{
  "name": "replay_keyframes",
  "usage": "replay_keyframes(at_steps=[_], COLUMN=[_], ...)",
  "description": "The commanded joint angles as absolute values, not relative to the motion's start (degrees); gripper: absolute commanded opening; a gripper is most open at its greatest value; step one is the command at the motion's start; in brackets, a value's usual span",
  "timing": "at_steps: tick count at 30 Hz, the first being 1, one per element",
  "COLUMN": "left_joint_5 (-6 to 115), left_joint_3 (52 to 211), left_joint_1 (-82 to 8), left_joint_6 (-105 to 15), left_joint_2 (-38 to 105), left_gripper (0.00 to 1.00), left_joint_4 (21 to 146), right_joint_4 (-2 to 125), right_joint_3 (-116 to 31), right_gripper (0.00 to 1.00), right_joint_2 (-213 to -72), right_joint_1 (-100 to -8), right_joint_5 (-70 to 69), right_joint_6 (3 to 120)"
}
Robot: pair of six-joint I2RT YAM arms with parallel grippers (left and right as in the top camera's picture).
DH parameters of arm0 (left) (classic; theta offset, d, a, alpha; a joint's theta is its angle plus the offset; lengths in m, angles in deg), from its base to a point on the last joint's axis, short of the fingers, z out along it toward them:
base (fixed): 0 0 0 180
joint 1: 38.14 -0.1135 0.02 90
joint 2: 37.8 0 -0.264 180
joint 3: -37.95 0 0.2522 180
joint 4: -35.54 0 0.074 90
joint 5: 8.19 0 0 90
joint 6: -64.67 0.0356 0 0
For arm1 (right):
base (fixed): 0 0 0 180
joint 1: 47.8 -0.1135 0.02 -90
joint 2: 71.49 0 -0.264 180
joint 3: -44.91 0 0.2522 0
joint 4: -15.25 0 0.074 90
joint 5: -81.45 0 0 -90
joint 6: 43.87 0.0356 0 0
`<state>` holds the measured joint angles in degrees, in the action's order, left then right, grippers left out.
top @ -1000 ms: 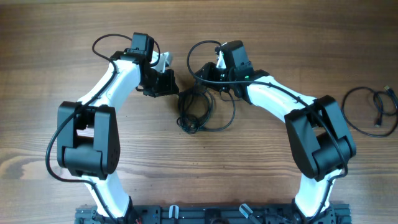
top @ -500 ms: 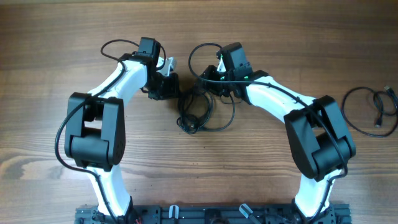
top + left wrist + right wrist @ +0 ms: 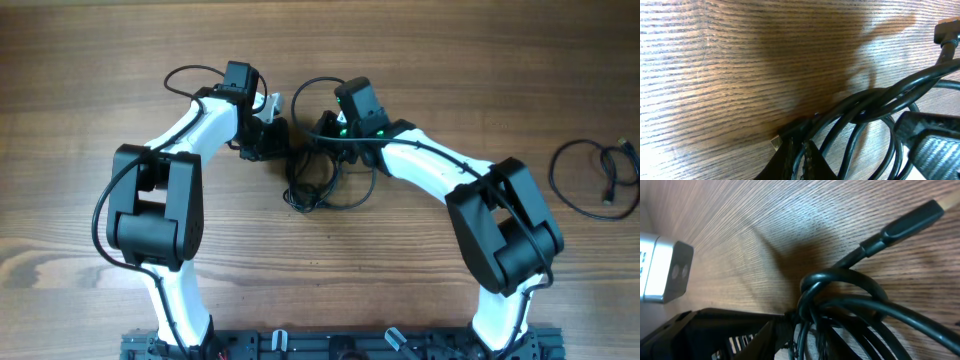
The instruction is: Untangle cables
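- Wood-grain table point(image 3: 450, 60) carries both arms, which bend inward from the near edge and meet just above its middle.
- Left arm: from its base it rises to a black elbow, and the white forearm then slants up and to the right. The wrist folds back, so the left gripper point(image 3: 275, 140) points down and right at the left edge of the tangle.
- Right arm: it mirrors that pose. The black elbow sits out to the right and the white forearm reaches up and left. The right gripper point(image 3: 330, 135) is over the top of the same tangle, just beside the other gripper.
- The cables point(image 3: 315, 180) lie as a knot of black loops between and just below the two grippers, with the right arm's own cable arching up past its wrist.
- In the left wrist view the left gripper point(image 3: 800, 161) has its fingertips drawn nearly together, pinching a strand of the cables point(image 3: 875, 100) beside a small plug point(image 3: 786, 133).
- In the right wrist view the cables point(image 3: 840, 285) coil into a tight loop and drop into the dark mass of the right gripper point(image 3: 807, 340). Its jaws are partly open.
- A long black plug point(image 3: 912, 220) sticks out up and to the right, held up above the wood.
- A lone cable point(image 3: 595, 180) rests coiled near the table's right edge, well apart from both arms.
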<state>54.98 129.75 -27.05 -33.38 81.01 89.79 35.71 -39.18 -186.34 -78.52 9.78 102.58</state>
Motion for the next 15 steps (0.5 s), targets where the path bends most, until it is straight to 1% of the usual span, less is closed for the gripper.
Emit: replay_keyframes(at_steps=[1,5,8,15], left_joint_5=[55.94,55.94,55.94,55.94], left_joint_3=[129.33,129.33,129.33,129.33], left_joint_1=[-26.94,-26.94,-26.94,-26.94], left_joint_6=[-33.73,-33.73,-33.73,-33.73], left_joint_2=[82.87,82.87,82.87,82.87], left_gripper=[0.12,0.13,0.15,0.15], left_joint_4=[89.79,89.79,89.79,89.79], right_joint_4=[35.21,34.51,32.45,31.01], right_joint_3=[-39.62,-39.62,-39.62,-39.62], right_gripper=[0.30,0.30,0.30,0.29], right_joint_2=[-187.54,-187.56,-187.76,-189.96], right_joint_1=[-79.98,-80.92,-81.25,-81.49], right_joint_5=[2.28,-3.21,-2.81,-2.86], right_joint_6=[106.73,109.11,109.33,109.85])
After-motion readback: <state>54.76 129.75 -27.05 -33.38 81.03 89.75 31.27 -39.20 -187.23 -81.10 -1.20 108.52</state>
